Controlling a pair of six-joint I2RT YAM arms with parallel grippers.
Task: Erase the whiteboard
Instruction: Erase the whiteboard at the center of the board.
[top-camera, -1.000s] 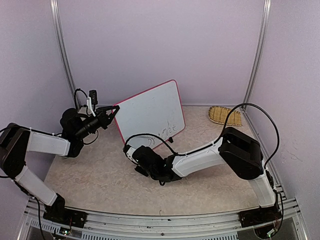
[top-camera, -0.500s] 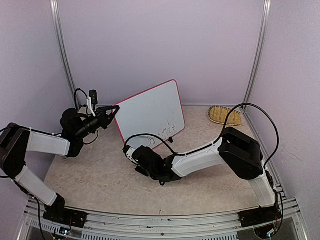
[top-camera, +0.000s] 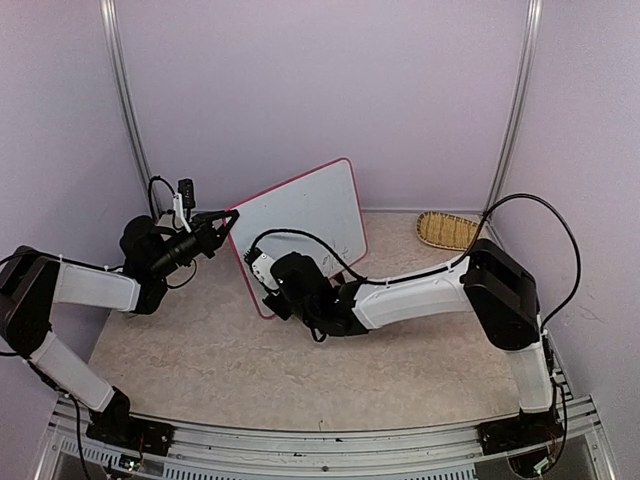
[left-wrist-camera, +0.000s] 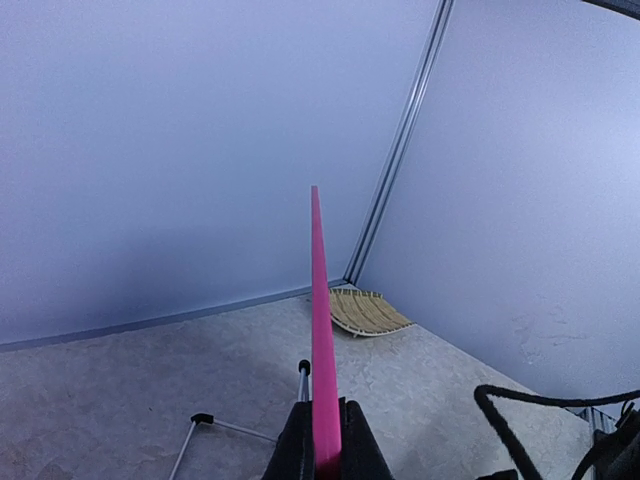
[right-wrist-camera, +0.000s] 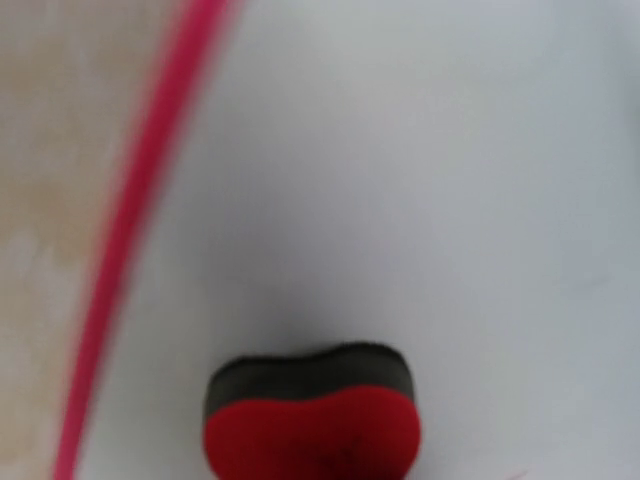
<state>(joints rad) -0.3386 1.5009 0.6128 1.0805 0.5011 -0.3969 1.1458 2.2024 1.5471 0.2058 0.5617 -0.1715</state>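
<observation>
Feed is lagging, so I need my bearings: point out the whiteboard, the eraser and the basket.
whiteboard (top-camera: 305, 208): top view, bare white face.
eraser (right-wrist-camera: 312, 432): right wrist view, red body.
basket (top-camera: 450, 231): top view, woven middle.

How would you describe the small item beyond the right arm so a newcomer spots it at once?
Look to the back right corner of the table, at the foot of the metal post. Lying flat there, right of the whiteboard, is a shallow woven tray. It alone is straw-coloured and slatted; the whiteboard is smooth white with a pink frame.
</observation>
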